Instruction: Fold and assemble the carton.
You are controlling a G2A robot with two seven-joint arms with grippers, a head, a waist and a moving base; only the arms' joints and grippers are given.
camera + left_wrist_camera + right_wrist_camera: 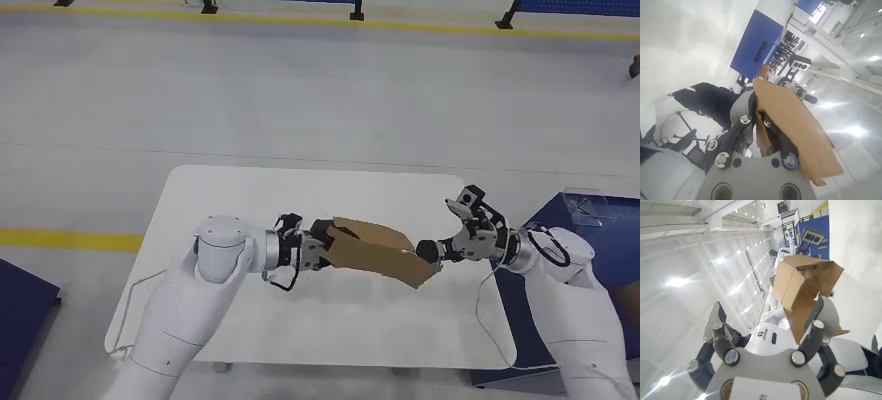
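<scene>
A brown carton (pixel 375 250), partly folded, hangs above the middle of the white table (pixel 250 200). My left gripper (pixel 322 243) holds its left end. In the left wrist view that gripper (pixel 757 113) is shut on a cardboard flap of the carton (pixel 791 123), and one finger is hidden behind the board. My right gripper (pixel 445 230) is at the carton's right end. In the right wrist view it (pixel 768 306) stands wide open, one finger (pixel 821 309) resting against the carton (pixel 800 281) and the other finger (pixel 715 317) apart from it.
A blue cabinet (pixel 600 215) stands beside the table's right edge with a clear container (pixel 585 205) on top. Another blue object (pixel 20 300) sits on the floor at the left. Bare tabletop lies behind and in front of the carton.
</scene>
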